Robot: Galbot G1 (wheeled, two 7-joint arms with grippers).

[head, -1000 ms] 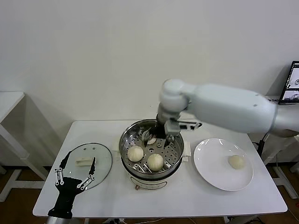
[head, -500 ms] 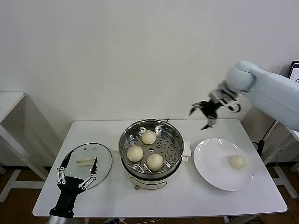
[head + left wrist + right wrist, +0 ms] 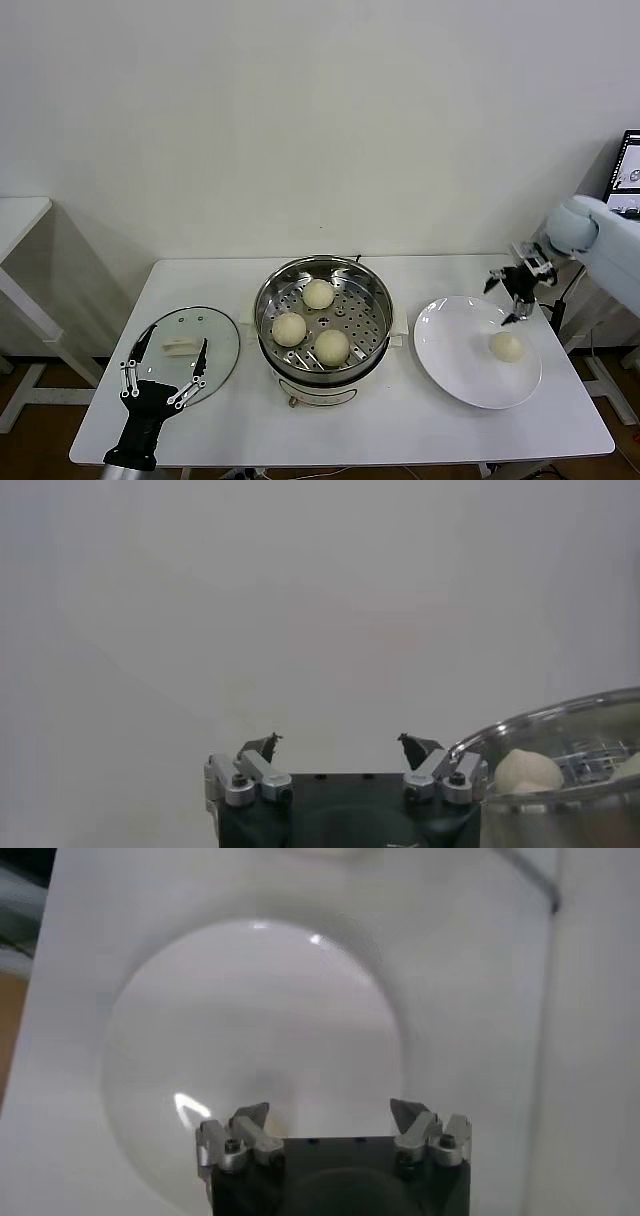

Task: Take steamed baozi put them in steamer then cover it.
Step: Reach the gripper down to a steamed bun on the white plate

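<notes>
Three steamed baozi (image 3: 318,293) sit on the perforated tray inside the steamer (image 3: 322,360) at the table's centre, spaced apart with bare tray between them and the steel wall. A fourth bun (image 3: 506,346) lies on the white plate (image 3: 450,360) to the right, toward its far right side, leaving most of the plate bare. The right gripper (image 3: 516,291) hangs above the plate's far right rim, jaws spread wide and holding nothing. The cover (image 3: 215,335) lies flat on the left of the table (image 3: 420,425), near the table's left edge, apart from the steamer. The left gripper (image 3: 160,381) rests over the cover's near edge, fingers wide apart and empty.
</notes>
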